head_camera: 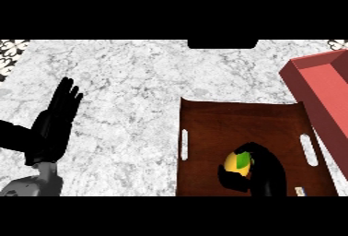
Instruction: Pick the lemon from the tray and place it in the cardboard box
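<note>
A yellow lemon (239,162) with a green patch lies on the dark brown wooden tray (217,124) at the lower right. My right hand (266,170) curls round the lemon, fingers over its right side and thumb under its left, hiding much of it. The reddish cardboard box (326,87) stands beyond the tray's right edge, at the view's right side, open on top. My left hand (55,120) rests open at the far left, fingers straight and pointing up, away from the tray.
The counter is white-grey marble (136,73). The tray has slot handles on its left (184,144) and right (308,149) sides. A dark object (222,44) sits at the counter's far edge. Patterned tiles show in the top corners.
</note>
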`<state>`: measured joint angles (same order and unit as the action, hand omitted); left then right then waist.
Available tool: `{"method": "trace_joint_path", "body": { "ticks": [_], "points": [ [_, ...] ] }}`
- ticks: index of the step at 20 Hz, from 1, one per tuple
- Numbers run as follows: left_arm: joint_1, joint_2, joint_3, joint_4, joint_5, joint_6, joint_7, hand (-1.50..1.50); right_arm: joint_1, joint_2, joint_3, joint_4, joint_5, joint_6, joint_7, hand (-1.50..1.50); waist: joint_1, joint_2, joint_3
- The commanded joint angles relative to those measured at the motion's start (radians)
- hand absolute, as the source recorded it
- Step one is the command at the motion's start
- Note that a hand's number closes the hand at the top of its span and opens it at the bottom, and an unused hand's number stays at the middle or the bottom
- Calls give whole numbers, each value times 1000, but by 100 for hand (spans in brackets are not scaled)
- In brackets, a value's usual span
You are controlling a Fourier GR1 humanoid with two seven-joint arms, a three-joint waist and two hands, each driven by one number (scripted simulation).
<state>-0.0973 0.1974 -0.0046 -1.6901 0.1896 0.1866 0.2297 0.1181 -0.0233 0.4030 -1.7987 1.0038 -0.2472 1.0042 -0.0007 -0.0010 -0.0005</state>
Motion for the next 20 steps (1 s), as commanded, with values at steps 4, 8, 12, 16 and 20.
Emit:
{"method": "trace_joint_path", "body": {
  "ticks": [4, 8, 12, 16, 20],
  "points": [
    [10, -6, 14, 11, -6, -20, -15, 0, -47, -19, 75, -54, 163, 65, 8, 150, 2, 0, 0],
    [-31, -15, -15, 35, -8, -32, -20, 0, -178, -145, 262, 39, 108, 242, -251, 150, 54, 8, -1],
    [-43, 11, 23, 47, 3, -38, -14, 0, -333, -145, 322, 8, 109, 374, -328, 150, 30, 2, -1],
    [3, -45, -26, 29, -44, 1, -42, 0, -379, -190, 324, -122, 85, 536, -350, 150, 5, -2, 0],
    [18, -18, 5, -24, -22, -5, 35, 0, -426, -105, 303, -288, 89, 651, -254, 150, 1, -2, 0]
  ]
}}
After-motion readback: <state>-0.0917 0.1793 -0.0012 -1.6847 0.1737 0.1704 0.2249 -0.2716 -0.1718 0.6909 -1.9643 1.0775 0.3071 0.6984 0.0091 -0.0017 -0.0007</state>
